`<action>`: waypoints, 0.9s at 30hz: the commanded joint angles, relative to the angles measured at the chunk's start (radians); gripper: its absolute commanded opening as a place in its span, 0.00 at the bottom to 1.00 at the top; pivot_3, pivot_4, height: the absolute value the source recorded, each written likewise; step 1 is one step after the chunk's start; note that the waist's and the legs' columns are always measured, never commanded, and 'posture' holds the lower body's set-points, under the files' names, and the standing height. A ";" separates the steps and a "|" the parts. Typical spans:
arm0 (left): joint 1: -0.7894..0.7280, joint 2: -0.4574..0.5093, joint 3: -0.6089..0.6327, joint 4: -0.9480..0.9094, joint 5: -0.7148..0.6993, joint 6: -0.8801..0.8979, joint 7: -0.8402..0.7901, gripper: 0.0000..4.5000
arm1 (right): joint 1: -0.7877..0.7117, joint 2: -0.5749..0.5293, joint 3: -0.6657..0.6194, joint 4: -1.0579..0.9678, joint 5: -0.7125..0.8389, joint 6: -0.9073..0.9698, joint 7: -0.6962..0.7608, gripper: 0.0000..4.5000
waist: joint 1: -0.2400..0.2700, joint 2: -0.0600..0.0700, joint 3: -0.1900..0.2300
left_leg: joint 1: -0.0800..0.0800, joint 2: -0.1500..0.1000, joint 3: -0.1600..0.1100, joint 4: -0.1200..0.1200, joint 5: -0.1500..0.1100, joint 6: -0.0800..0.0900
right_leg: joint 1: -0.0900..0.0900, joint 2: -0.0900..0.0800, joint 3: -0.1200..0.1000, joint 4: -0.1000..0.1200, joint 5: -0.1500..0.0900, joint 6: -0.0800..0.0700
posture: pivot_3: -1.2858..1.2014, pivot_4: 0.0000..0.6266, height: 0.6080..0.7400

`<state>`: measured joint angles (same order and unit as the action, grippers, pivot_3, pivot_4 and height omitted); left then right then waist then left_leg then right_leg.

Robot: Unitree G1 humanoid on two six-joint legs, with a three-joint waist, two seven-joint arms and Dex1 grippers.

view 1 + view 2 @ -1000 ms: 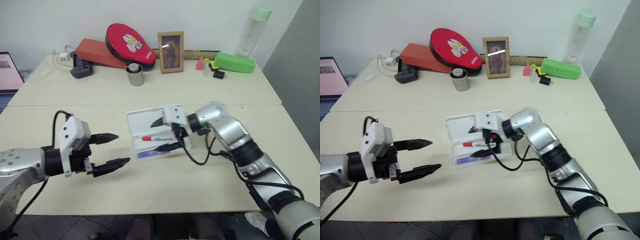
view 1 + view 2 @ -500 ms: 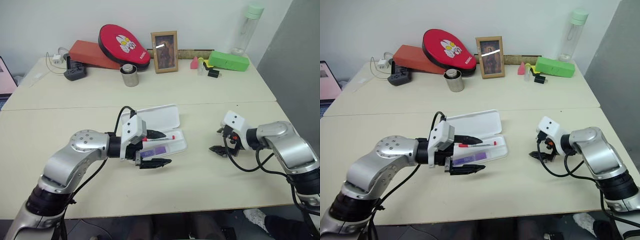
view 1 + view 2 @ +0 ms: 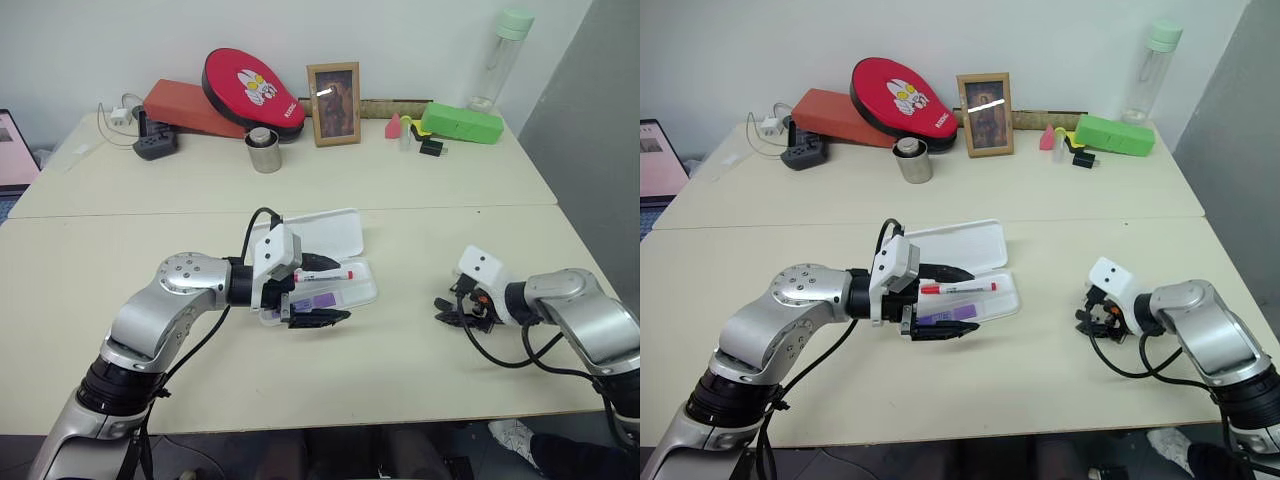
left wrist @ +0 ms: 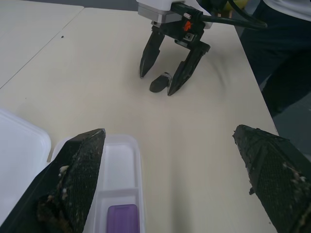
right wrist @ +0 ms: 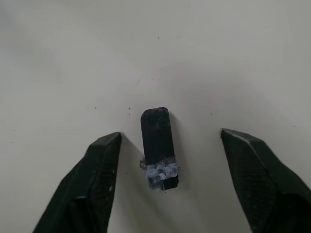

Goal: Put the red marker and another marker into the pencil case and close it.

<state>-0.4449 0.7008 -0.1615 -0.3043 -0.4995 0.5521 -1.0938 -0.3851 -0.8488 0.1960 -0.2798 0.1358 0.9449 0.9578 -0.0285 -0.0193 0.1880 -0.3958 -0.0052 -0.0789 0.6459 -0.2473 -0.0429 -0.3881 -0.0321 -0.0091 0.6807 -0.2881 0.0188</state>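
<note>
At the near right of the tabletop (image 3: 420, 385), my right gripper (image 3: 452, 311) now sits low, fingers parted and straddling a small black stub (image 5: 158, 145) without touching it. A second ago I had this gripper over the pencil case (image 3: 345, 262); it has swung well clear to the right, and its fingers look narrower than before. My left gripper (image 3: 324, 292), which a second ago hovered out left of the case, has come in over the case's near-left end, jaws spread wide, one finger above the tray and one past its front edge, gripping nothing. The case lies open, lid flat behind. In the tray I see the red marker (image 3: 322, 275) along the back and the purple highlighter (image 3: 318, 300) just in front of it, both placed as before.
</note>
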 commanded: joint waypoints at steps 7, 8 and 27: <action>-0.023 -0.008 0.008 0.004 0.012 -0.034 -0.016 1.00 | -0.005 -0.034 -0.037 -0.030 0.050 -0.019 0.018 0.18 | 0.000 0.000 0.000 | 0.000 0.000 0.000 0.000 0.000 0.000 | 0.000 0.000 0.000 0.000 0.000 0.000 | 0.52 0.24 1.00; -0.023 -0.008 0.007 0.007 0.013 -0.036 -0.017 1.00 | -0.008 -0.035 -0.041 -0.032 0.055 -0.024 0.019 0.10 | 0.000 0.000 0.000 | 0.000 0.000 0.000 0.000 0.000 0.000 | 0.000 0.000 0.000 0.000 0.000 0.000 | 0.52 0.24 1.00; 0.178 0.153 0.236 -0.044 -0.030 0.018 0.029 1.00 | -0.379 0.290 0.258 0.309 -0.047 -0.445 0.120 0.06 | 0.004 -0.001 0.000 | -0.001 0.004 -0.002 0.000 0.000 0.000 | -0.001 0.001 0.000 0.000 0.000 -0.001 | 0.52 0.24 1.00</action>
<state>-0.2755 0.8361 0.0233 -0.2863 -0.5039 0.5636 -1.0768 -0.7263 -0.5681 0.4373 0.0120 0.1088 0.5516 1.0468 -0.0244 -0.0199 0.1880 -0.3974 -0.0029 -0.0803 0.6461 -0.2471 -0.0431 -0.3895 -0.0326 -0.0089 0.6805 -0.2878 0.0178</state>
